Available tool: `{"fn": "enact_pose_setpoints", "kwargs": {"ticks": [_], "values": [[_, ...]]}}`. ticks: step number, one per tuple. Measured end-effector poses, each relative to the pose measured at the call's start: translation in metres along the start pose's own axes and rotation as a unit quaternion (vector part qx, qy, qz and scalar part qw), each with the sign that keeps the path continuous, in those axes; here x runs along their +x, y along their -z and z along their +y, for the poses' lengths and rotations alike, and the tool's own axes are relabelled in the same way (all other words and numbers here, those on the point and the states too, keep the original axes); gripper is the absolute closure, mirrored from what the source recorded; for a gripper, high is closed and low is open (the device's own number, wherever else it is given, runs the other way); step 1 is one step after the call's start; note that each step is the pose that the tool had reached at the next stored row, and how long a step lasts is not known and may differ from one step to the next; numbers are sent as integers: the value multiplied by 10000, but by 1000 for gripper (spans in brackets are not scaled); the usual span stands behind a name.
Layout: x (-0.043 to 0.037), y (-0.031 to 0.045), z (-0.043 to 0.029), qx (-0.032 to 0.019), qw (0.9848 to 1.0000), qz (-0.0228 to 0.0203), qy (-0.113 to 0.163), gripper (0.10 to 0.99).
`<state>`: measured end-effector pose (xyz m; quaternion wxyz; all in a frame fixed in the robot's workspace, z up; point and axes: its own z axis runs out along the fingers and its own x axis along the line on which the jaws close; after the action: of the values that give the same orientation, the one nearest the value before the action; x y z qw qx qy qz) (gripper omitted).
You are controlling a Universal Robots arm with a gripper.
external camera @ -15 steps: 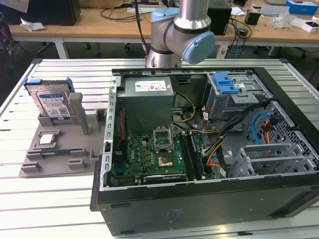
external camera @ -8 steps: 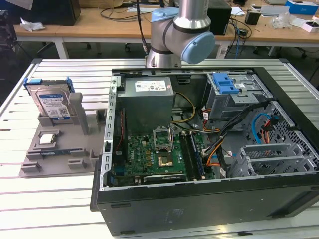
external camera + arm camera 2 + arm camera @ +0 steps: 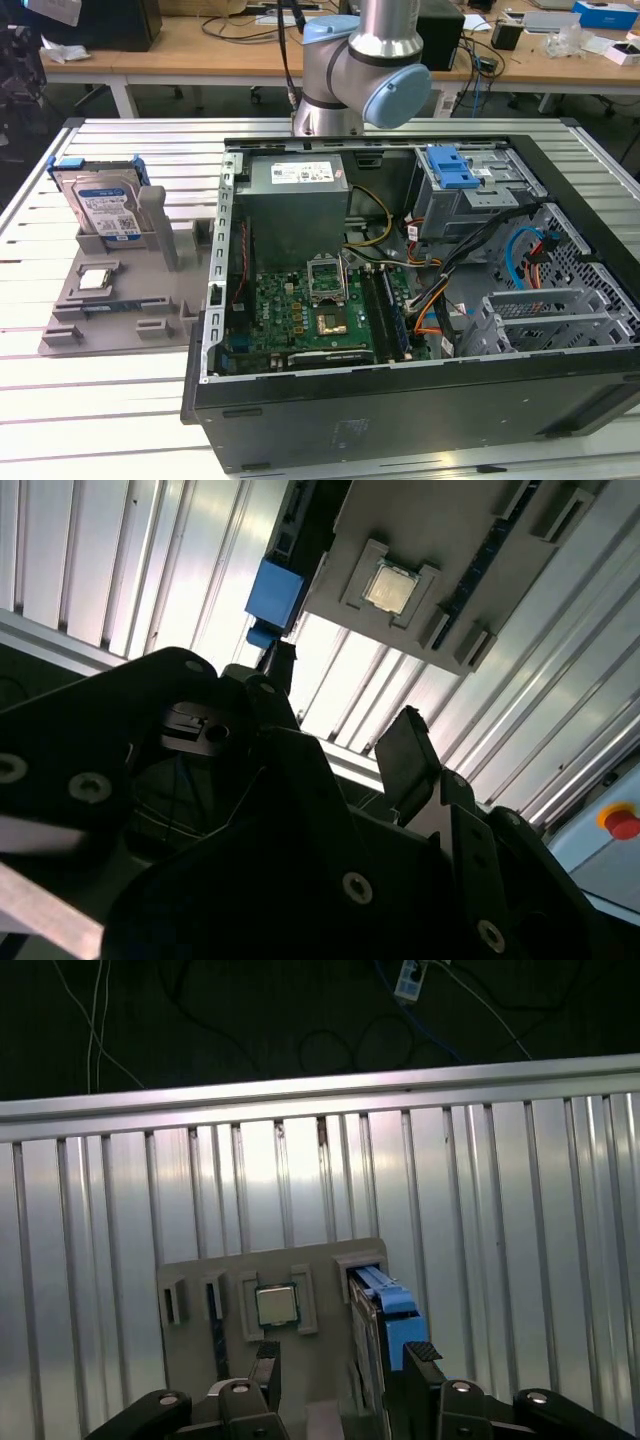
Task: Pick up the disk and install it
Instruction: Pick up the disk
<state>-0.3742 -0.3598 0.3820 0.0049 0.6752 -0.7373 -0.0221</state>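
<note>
Hovering the gripper point(image 3: 342, 1352), fingers spread and empty, over the disk point(image 3: 380, 1305), standing upright in the grey tray point(image 3: 230, 1265) beside the chip point(image 3: 276, 1305) lying in its recess.

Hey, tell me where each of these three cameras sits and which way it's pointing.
Exterior view: off the arm, raised, looking down on the open computer case, grey tray and upright disk; the arm shows beyond the case.
First wrist view: at the wrist, looking past the open fingers onto the disk and processor chip.
Second wrist view: at the wrist, looking past the fingers toward the tray.
Shared: all three show the chip and disk.
</note>
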Motion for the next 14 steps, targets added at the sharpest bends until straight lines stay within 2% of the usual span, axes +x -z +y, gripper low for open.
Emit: {"fn": "enact_pose_setpoints", "kwargs": {"ticks": [8,13,14], "values": [[-2,-116,-27,0,10000,0,0,486],[-14,-233,-57,0,10000,0,0,486],[-22,-237,-61,0,10000,0,1,486]]}}
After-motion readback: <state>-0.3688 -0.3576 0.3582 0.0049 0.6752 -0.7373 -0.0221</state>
